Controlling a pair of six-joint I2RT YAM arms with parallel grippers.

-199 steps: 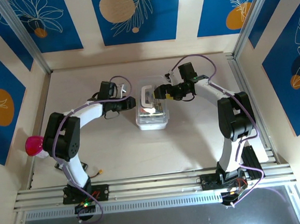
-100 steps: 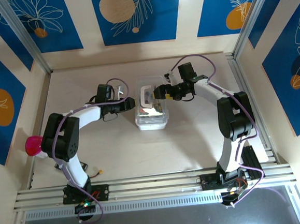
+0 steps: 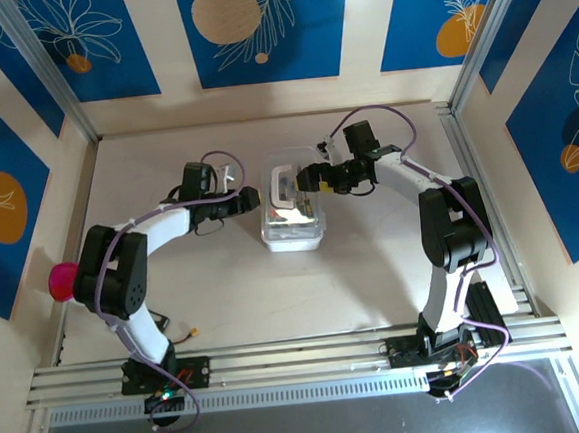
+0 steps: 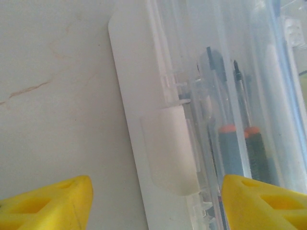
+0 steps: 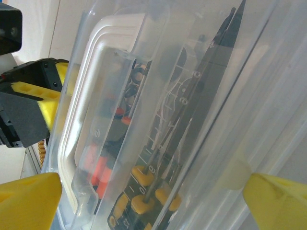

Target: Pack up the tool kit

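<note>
Latching step: L gripper (image 3: 249,199) fingers wide, straddling the tool kit (image 3: 291,211) latch (image 4: 170,148) (untouched). R gripper (image 3: 304,178) wide too, apparently bracketing the lid. Next: press latch shut.

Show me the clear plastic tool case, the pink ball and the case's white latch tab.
clear plastic tool case (image 3: 293,234), top view, near end.
pink ball (image 3: 62,283), top view, centre.
white latch tab (image 4: 170,148), left wrist view, middle.

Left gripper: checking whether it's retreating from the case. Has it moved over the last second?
Yes. The left gripper has backed slightly leftward, away from the tool kit, which stayed put.
</note>
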